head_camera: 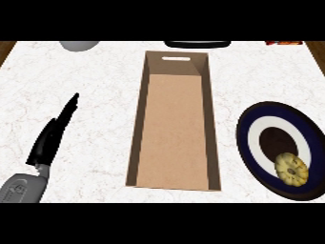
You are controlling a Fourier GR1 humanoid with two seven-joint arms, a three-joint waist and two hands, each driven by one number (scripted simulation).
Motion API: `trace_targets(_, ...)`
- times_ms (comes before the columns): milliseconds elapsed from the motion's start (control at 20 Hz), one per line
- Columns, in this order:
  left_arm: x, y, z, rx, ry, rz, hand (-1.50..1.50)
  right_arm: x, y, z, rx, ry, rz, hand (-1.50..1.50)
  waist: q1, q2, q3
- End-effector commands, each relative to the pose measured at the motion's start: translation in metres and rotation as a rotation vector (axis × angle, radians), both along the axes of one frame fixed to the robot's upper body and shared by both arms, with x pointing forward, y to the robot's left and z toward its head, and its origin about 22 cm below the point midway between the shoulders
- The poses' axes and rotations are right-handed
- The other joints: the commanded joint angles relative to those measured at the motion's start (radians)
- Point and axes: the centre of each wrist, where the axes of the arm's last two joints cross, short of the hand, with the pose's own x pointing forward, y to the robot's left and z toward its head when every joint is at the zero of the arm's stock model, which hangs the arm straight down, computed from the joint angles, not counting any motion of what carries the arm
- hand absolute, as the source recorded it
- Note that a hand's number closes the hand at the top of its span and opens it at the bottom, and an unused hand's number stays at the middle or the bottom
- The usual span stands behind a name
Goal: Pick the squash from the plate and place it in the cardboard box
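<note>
The left hand [52,138] is resting with straight, empty fingers. The squash [291,167] is lying far to its right on the plate [253,126], beyond the cardboard box [174,126]. Reaching across is risking clipping the box wall.

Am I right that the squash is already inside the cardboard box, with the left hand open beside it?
Not quite. The head view shows the squash still on the plate, right of the cardboard box. The left hand is open, left of the box.
</note>
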Motion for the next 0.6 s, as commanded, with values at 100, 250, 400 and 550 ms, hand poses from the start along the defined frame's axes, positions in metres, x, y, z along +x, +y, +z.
trace_targets(100,-0.009,0.018,0.007,-0.009,0.018,-0.004,0.00,0.025,0.006,-0.017,-0.022,-0.043,0.007,-1.50,0.002,0.000,0.000)
trace_targets(250,0.004,0.015,0.002,0.009,0.008,0.003,0.00,0.031,0.026,-0.025,-0.024,-0.121,0.021,-1.50,0.000,0.000,0.000)
trace_targets(400,-0.017,0.011,-0.020,-0.001,0.014,0.001,0.00,0.035,0.010,-0.023,-0.049,-0.115,0.005,-1.50,0.001,0.000,0.000)
trace_targets(550,0.006,-0.002,-0.001,0.004,0.018,0.015,0.00,0.024,0.020,-0.027,-0.094,-0.031,0.015,-1.50,-0.003,0.000,0.000)
